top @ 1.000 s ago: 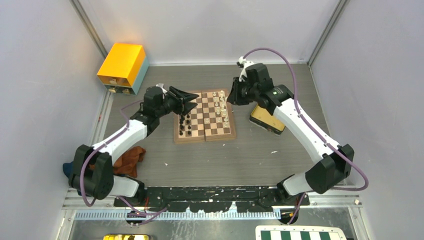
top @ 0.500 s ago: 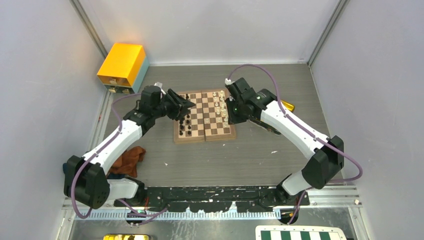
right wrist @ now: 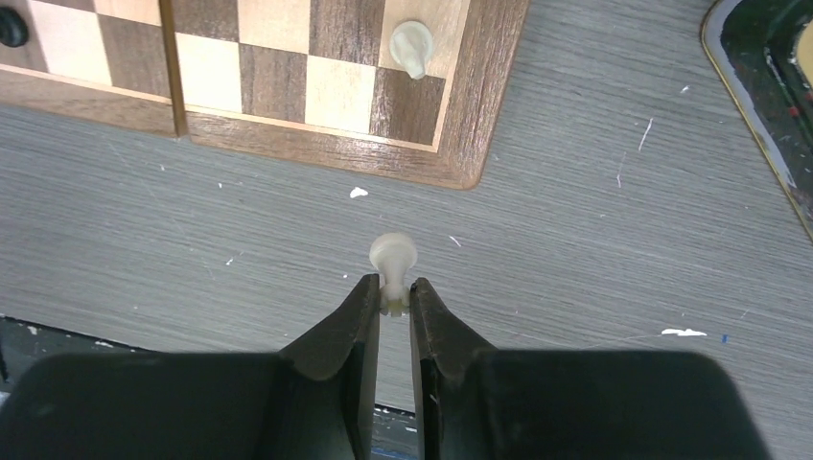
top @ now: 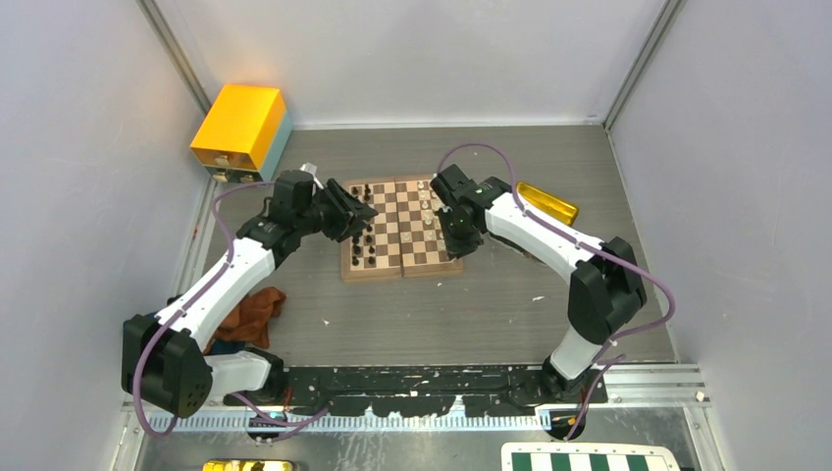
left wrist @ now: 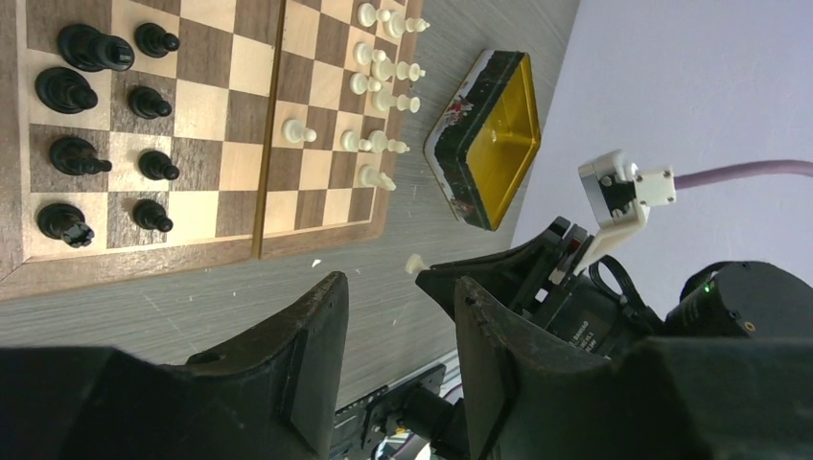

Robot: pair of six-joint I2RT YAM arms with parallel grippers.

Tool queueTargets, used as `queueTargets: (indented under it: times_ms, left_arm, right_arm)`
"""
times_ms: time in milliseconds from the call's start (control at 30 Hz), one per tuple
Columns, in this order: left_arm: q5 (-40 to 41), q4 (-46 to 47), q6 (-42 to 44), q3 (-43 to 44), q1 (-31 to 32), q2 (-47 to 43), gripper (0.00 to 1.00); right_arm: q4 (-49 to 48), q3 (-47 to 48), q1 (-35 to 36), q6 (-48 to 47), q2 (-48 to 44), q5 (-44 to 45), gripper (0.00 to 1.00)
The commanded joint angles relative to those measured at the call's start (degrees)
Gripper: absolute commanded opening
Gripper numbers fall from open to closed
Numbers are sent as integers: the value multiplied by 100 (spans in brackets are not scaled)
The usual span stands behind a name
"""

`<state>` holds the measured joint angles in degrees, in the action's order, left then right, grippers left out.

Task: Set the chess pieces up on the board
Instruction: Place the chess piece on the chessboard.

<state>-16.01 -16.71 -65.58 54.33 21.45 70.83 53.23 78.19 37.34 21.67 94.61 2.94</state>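
Note:
The board (top: 400,240) lies at the table's middle. Black chess pieces (left wrist: 72,91) stand in two columns on its left side. White chess pieces (left wrist: 383,72) cluster on its right side. My right gripper (right wrist: 394,292) is shut on a cream-white piece (right wrist: 393,254), gripped by its top with the round base pointing outward. It hangs over the grey table just off the board's near right corner (right wrist: 460,172). One white piece (right wrist: 410,43) stands on the square next to that corner square. My left gripper (left wrist: 398,287) is open and empty, hovering by the board's left side (top: 361,216).
A gold tin tray (top: 547,201) lies right of the board. A yellow box (top: 240,128) sits at the back left. A brown cloth (top: 257,309) lies beside the left arm. A green-and-white checkered board (top: 584,459) shows at the bottom edge.
My right arm has swung left from above the gold tray to the board's near right corner, carrying the white piece. My left gripper has drawn back slightly toward the board's left edge.

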Motion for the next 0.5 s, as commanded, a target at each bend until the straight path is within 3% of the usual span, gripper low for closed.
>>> queueTargets:
  times_ms: [0,467]
  left_arm:
    - [81,-36,234,260,-27,-209,46]
    - [116,-146,414,304,-40,-210,46]
  right_arm:
    - [-74,262,27,74,176,-14,1]
    - [-524,408,22,-11,757,-62,1]
